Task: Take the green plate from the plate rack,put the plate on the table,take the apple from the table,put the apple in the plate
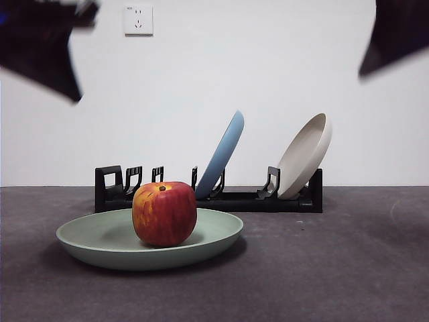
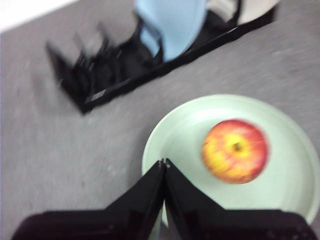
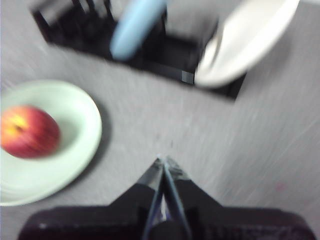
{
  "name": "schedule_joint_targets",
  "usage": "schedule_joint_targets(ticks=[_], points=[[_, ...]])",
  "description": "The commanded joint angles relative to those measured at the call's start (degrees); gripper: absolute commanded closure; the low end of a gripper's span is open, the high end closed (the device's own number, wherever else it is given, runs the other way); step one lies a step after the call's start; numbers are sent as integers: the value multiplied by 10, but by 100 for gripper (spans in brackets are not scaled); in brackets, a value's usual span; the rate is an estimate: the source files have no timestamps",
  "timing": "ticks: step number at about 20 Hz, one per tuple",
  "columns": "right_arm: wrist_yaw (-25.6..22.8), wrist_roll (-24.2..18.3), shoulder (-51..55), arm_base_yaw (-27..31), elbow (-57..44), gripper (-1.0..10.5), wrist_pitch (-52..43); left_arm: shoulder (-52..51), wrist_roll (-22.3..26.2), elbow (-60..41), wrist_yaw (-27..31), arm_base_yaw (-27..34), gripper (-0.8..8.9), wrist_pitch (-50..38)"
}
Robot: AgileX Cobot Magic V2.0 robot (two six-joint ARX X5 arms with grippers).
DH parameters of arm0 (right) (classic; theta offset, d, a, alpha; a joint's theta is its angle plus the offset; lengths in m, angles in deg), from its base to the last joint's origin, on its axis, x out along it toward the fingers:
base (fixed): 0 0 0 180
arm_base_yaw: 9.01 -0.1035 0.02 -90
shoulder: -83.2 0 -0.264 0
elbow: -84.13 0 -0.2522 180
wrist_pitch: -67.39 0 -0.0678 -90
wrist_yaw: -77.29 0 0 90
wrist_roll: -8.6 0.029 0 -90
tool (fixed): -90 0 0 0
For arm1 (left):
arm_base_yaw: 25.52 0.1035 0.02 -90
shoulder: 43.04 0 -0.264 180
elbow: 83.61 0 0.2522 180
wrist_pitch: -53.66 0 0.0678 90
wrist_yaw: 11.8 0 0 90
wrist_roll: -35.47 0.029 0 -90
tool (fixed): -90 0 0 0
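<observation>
The green plate [image 1: 201, 243] lies flat on the table [image 1: 335, 268] in front of the plate rack [image 1: 234, 200]. Inside it rests the apple [image 1: 164, 213], red with yellow streaks, stem pit up. Both arms hang high and apart from these. My left gripper [image 2: 164, 162] is shut and empty, above the plate's near rim [image 2: 165, 145] beside the apple [image 2: 235, 151]. My right gripper [image 3: 163, 161] is shut and empty too, over bare table to the side of the plate [image 3: 75, 130] and apple [image 3: 29, 132]. In the front view only dark arm tips show at the top corners.
A light blue plate [image 1: 223, 152] and a beige plate [image 1: 305, 155] lean in the rack's slots. A white wall with a socket [image 1: 138, 19] stands behind the rack. Open table lies to the right of the green plate.
</observation>
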Motion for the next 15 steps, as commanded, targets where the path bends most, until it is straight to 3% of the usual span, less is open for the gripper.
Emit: schedule_joint_targets(ticks=[1,3,6,15], points=[[2,31,-1,-1,-88,961,-100,-8,-40,-46,-30,24,823,-59],[0,37,-1,-1,-136,961,-162,-9,-35,-79,-79,44,823,-135],[-3,37,0,0,-140,958,-169,-9,-19,-83,-127,50,820,-209],[-3,36,1,0,-140,958,-166,-9,-20,-82,-124,50,814,-215]])
